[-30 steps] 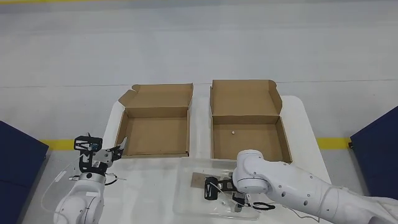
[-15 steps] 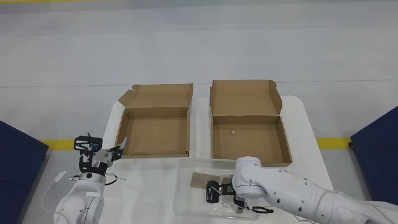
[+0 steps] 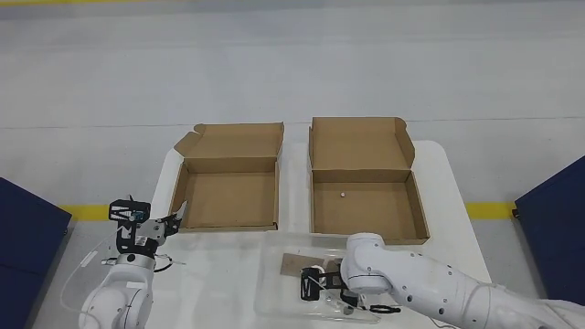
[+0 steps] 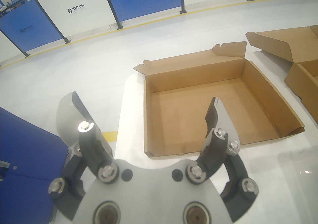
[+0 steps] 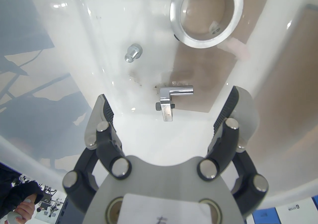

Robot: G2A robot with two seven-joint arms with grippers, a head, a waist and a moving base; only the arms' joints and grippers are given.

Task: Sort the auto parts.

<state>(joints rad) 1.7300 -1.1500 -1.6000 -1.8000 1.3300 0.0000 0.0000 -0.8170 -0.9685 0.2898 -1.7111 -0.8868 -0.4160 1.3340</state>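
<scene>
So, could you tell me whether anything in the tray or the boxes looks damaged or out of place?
Nothing looks spilled or damaged. The only oddities are dark grime specks on the floor of the clear tray beside the L-shaped metal part, and a brown patch by the metal ring.

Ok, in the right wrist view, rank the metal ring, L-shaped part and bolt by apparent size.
1. metal ring, clearly largest
2. L-shaped part
3. bolt, smallest, though it lies slightly farther off, so less sure

Plain brown left box [image 3: 228, 199] and right box [image 3: 384, 210]; shiny silver ring [image 5: 198, 42], bolt [image 5: 133, 53] and bracket [image 5: 167, 103]; translucent white tray [image 5: 74, 24]
</scene>
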